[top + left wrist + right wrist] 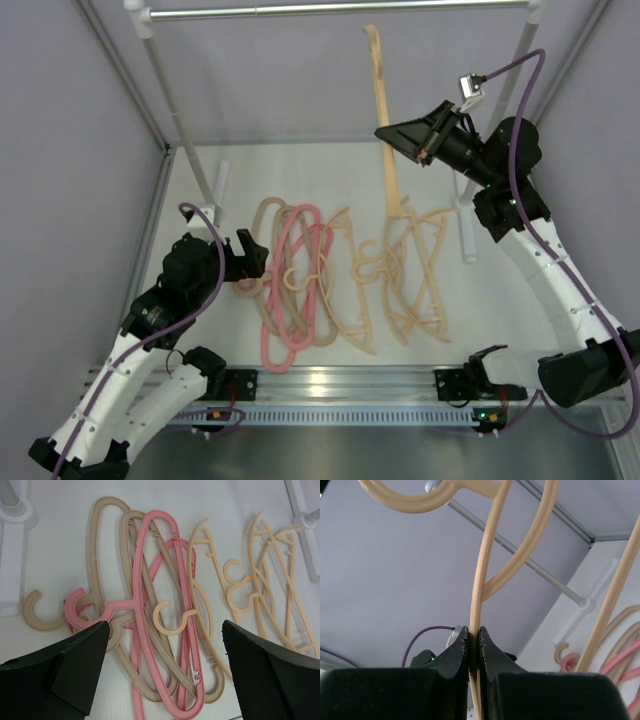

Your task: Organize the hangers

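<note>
Table (340,165): two heaps of hangers side by side at centre. Left heap (295,290) lies overlapped, several hooks at its left side. Right heap (410,275) lies just beside it, edges overlapping. Left gripper (252,265) sits at left edge of left heap, above hooks. Raised hanger (383,110) stands upright behind right heap, pinched in right gripper (385,133). Rail (340,11) spans rear, above, between left post (175,100) and right post (527,40).

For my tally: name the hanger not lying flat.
The peach hanger pinched in the right tool, standing upright; the other hangers lie tangled flat on the table.
</note>
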